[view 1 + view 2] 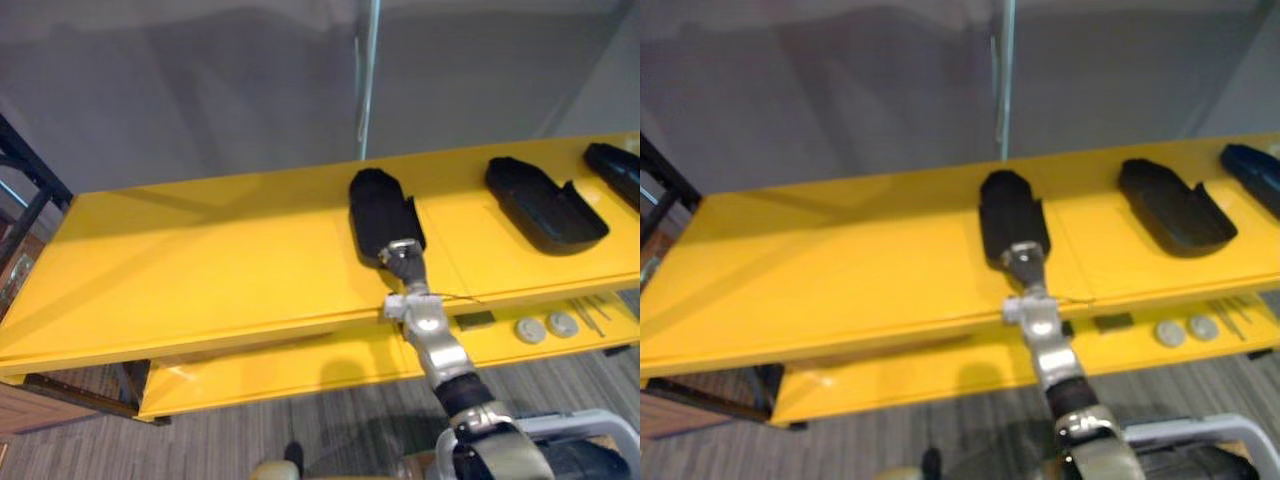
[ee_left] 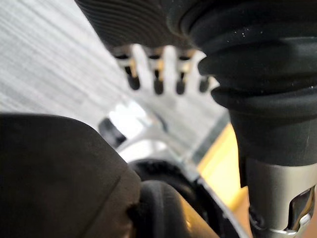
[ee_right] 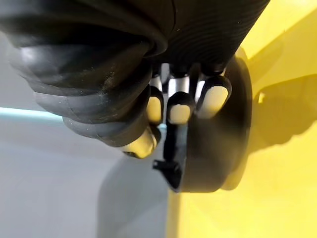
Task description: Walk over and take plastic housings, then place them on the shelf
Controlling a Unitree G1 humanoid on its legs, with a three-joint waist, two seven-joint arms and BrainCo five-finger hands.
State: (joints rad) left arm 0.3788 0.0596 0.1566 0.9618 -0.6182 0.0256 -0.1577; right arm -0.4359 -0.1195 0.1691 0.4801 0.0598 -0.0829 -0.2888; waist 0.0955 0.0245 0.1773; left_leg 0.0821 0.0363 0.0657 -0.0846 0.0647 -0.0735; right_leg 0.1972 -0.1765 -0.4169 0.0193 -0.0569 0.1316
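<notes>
A long black plastic housing [image 1: 380, 210] lies on the yellow shelf top [image 1: 200, 260], near its middle. My right hand [image 1: 403, 258] is at the housing's near end. In the right wrist view its fingers [image 3: 178, 111] curl over the rim of the housing [image 3: 218, 148], which rests on the yellow surface. Two more black housings lie further right on the same shelf: one [image 1: 545, 205] close by and one [image 1: 615, 170] at the edge of view. My left hand [image 2: 157, 84] hangs over the grey floor, its fingers straight and holding nothing.
A lower yellow shelf [image 1: 300, 365] juts out below, carrying two round grey discs [image 1: 545, 327] and some thin tools at the right. A black rack frame [image 1: 30, 190] stands at the left. A grey wall with a vertical pole [image 1: 368, 80] rises behind the shelf.
</notes>
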